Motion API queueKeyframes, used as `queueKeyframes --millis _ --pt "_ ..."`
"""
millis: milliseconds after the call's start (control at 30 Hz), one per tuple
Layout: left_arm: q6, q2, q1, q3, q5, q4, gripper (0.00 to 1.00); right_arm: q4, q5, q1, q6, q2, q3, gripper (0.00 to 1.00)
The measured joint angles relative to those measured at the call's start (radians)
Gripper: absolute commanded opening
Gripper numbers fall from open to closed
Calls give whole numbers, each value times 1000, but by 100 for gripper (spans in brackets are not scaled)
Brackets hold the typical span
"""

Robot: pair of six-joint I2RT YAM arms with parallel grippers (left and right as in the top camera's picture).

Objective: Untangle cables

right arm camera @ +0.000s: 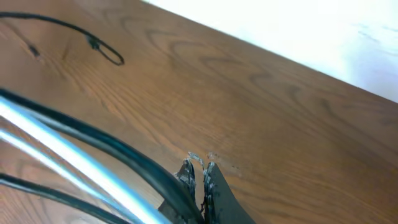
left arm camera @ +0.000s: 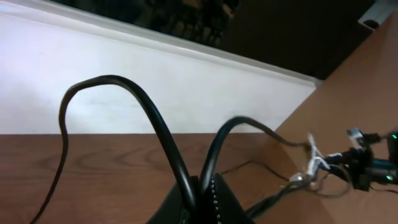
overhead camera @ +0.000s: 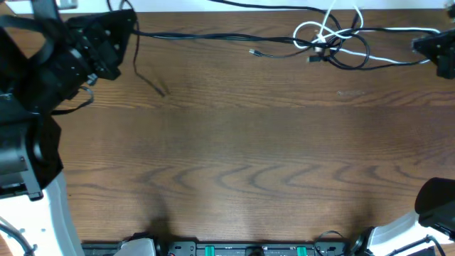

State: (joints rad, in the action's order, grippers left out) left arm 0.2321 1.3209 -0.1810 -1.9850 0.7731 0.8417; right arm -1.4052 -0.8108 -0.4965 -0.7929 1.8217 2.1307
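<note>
- The table (overhead camera: 249, 156) is cropped at the left and right edges overhead.
- The left gripper (left arm camera: 202, 186) is pinched tight on 1 black loop of the cables (overhead camera: 334, 35), which are knotted at the table's far right.
- The right gripper (right arm camera: 199, 174) is clamped on black and white cables together, with the contact partly hidden.

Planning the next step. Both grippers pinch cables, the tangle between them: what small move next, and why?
Probably ease the left gripper away from the tangle: its black cable runs straight there, and the white loops beside the right gripper look loose.
</note>
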Motion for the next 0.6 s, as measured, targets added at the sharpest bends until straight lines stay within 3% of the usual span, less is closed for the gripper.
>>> queueKeyframes --millis 167,367,600 --pt "0 0 -90 0 42 4 8 -2 -85 -66 0 -6 0 1" --pt "0 -3 -248 0 -33 -36 8 65 -16 -219 34 -4 0 1" --pt "8 -3 -303 0 -45 -71 8 69 -35 -269 76 -3 0 1"
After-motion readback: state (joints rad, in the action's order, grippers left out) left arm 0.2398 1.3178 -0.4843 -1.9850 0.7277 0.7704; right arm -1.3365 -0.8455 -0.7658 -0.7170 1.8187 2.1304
